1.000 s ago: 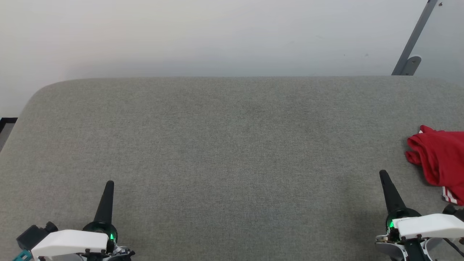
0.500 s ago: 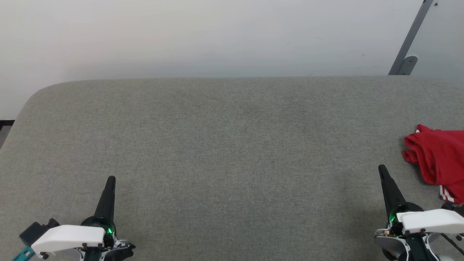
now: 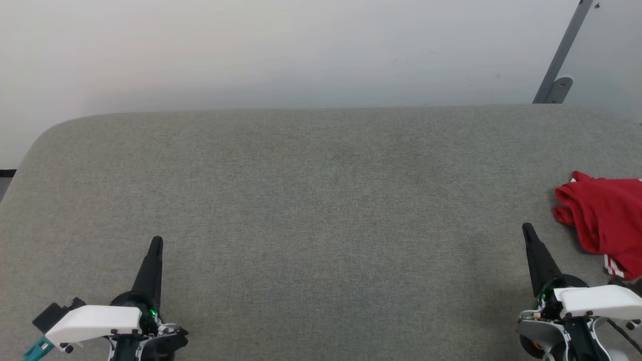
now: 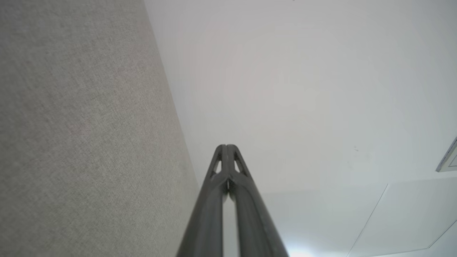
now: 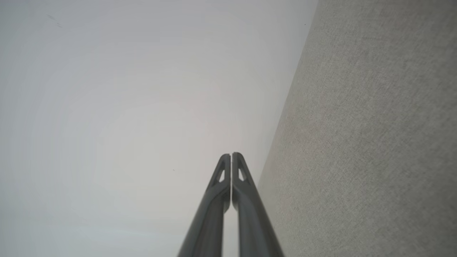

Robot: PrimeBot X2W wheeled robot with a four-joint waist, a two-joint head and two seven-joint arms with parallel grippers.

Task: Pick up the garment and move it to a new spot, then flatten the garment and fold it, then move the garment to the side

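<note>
The garment (image 3: 604, 220) is a crumpled red heap with a strip of red-and-white trim, lying at the far right edge of the grey table (image 3: 321, 200) and cut off by the head view's border. My right gripper (image 3: 527, 231) is shut and empty, its tip a short way left of the garment and apart from it. At the lower left my left gripper (image 3: 156, 244) is shut with nothing in it, far from the garment. The left wrist view has the left gripper (image 4: 226, 147) pressed together, and the right wrist view has the right gripper (image 5: 231, 155) the same.
A pale wall (image 3: 301, 50) rises behind the table's far edge. A grey metal bracket (image 3: 559, 75) slants up at the back right. The table's rounded far-left corner (image 3: 45, 135) drops to a dark floor strip.
The head camera has shifted, so garment and bracket sit slightly further left in the picture. Both grippers point a little higher up the view, still shut.
</note>
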